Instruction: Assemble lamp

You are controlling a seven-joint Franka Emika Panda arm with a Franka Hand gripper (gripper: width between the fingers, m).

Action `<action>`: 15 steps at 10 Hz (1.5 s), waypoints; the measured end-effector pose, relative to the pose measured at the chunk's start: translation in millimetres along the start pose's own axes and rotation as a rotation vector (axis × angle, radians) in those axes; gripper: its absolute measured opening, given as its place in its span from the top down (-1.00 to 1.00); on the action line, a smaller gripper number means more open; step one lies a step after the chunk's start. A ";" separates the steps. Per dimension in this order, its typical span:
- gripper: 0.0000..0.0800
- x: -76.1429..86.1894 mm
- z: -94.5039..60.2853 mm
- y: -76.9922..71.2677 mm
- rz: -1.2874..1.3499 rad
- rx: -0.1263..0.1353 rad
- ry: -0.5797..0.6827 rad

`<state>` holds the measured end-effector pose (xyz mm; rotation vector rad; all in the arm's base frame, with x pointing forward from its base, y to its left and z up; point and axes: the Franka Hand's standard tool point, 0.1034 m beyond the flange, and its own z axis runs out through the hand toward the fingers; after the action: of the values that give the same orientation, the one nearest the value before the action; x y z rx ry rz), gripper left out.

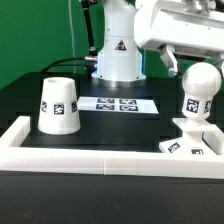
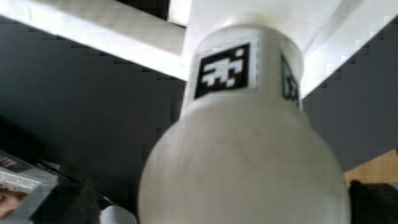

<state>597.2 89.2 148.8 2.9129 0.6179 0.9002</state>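
The white lamp bulb (image 1: 201, 88), with a tag on its neck, stands upright on the white lamp base (image 1: 190, 140) at the exterior view's right. My gripper (image 1: 186, 60) hangs just above and slightly left of the bulb's round top, and it looks open. In the wrist view the bulb (image 2: 240, 150) fills the middle, its round end nearest the camera, between my gripper's (image 2: 222, 208) dark fingers (image 2: 39, 195) at the picture's edges, with a gap beside it. The white lamp shade (image 1: 58, 105), a cone with a tag, stands at the exterior view's left.
The marker board (image 1: 118, 103) lies flat in the middle, in front of the arm's base (image 1: 116, 60). A low white wall (image 1: 80, 160) runs along the table's front and left edges, close in front of the lamp base.
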 end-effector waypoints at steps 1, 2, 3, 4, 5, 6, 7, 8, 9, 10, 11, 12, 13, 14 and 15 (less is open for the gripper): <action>-0.75 5.5 -5.0 5.2 0.005 0.002 -0.011; -0.75 9.3 -6.5 8.0 0.007 0.002 -0.011; -0.75 8.0 -5.1 6.9 0.006 0.002 -0.012; -0.75 6.9 -4.4 5.7 0.008 0.008 -0.023; -0.75 5.8 -3.1 6.4 -0.005 0.014 -0.038; -0.75 1.6 0.1 13.4 -0.009 0.009 -0.045; -0.75 2.0 0.8 14.9 -0.006 0.010 -0.049; -0.75 -1.0 3.3 4.8 0.016 0.067 -0.162; -0.75 1.1 3.7 1.8 0.028 0.095 -0.224; -0.75 -3.0 3.9 -3.6 0.050 0.127 -0.303; -0.75 -5.5 3.0 -8.1 0.063 0.146 -0.368; -0.75 -9.1 2.2 -12.2 0.072 0.160 -0.430; -0.75 -12.6 1.1 -16.7 0.076 0.178 -0.486; -0.75 -14.4 0.2 -18.3 0.070 0.195 -0.544; -0.75 -13.3 2.0 -15.7 0.067 0.194 -0.538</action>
<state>582.5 98.8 137.7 3.1504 0.5880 0.0345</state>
